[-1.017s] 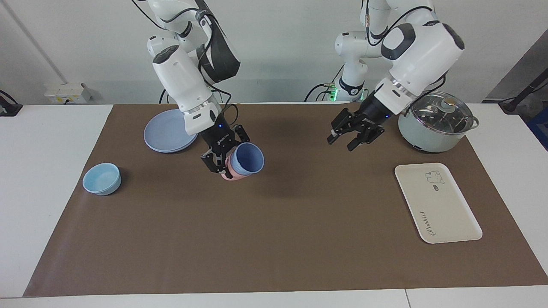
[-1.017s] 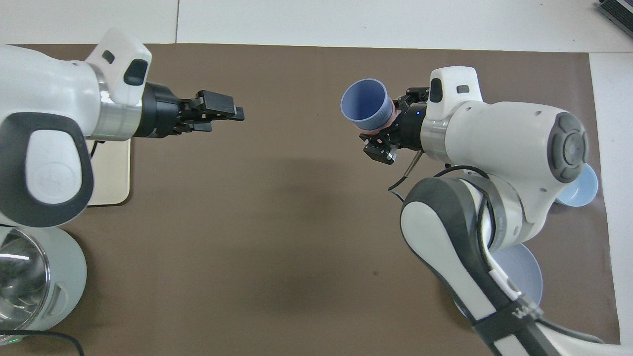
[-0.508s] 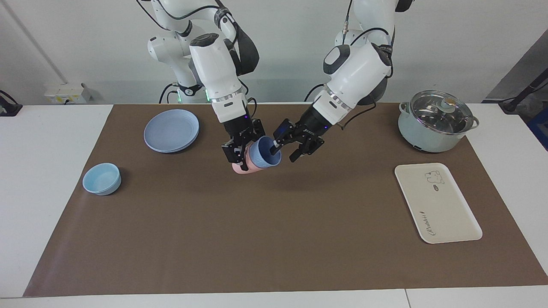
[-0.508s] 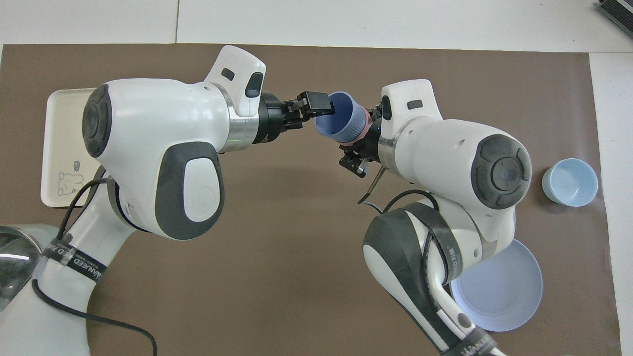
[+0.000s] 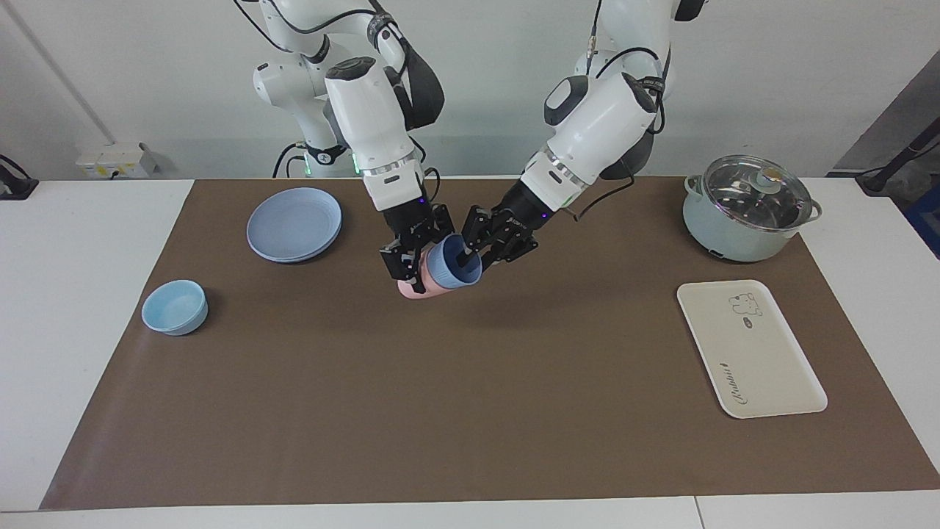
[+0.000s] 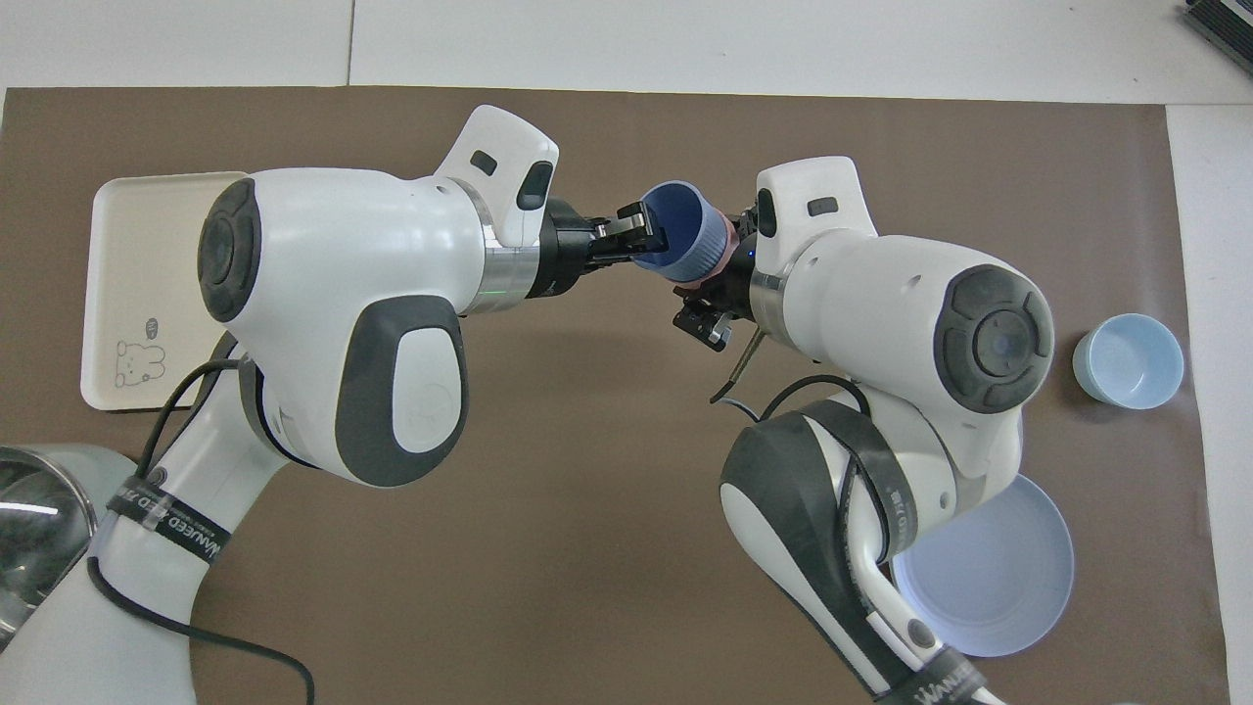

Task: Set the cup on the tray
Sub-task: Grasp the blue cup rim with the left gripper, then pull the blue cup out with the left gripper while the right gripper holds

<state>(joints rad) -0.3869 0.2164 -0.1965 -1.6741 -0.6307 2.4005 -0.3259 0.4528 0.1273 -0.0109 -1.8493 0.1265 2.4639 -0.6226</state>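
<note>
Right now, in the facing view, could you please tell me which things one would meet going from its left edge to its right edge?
Light-blue bowl → blue plate → right hand holding the pink cup → blue cup → left hand → tray; the pot overlaps the tray's span, so I leave it out.

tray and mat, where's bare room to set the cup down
The tray is bare except for its print. The mat is open from the bowl to the tray. It is crowded mid-table, where the left hand and right hand meet at the cup, nested in the pink cup.
</note>
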